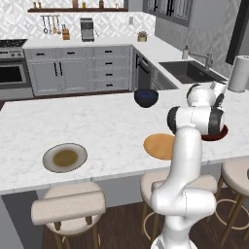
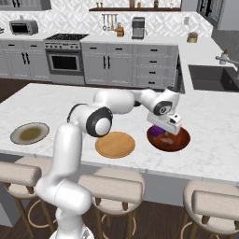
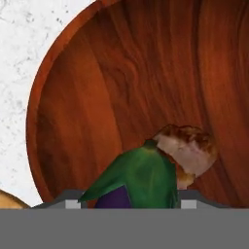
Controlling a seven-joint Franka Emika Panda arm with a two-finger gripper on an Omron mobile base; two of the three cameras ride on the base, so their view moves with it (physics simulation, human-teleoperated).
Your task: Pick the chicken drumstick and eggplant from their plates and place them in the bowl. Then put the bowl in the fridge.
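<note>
My gripper (image 2: 167,130) hangs low over the red-orange bowl (image 2: 181,144) at the counter's near right, shut on the eggplant (image 2: 156,131). In the hand view the eggplant (image 3: 141,177), purple with a green cap, sits between the fingertips of the gripper (image 3: 127,204), just above the bowl's wood-grained inside (image 3: 121,73). The chicken drumstick (image 3: 189,148) lies inside the bowl, right beside the eggplant. Both plates are bare: the orange-tan one (image 2: 115,144) left of the bowl and the pale grey one (image 2: 30,133) at the far left. The fridge is out of view.
A dark navy bowl (image 1: 146,97) stands farther back on the island. Padded stools (image 1: 68,206) line the near edge. The sink (image 1: 192,70) and a paper towel roll (image 1: 238,73) are at the right; the stove (image 2: 63,58) is on the back wall.
</note>
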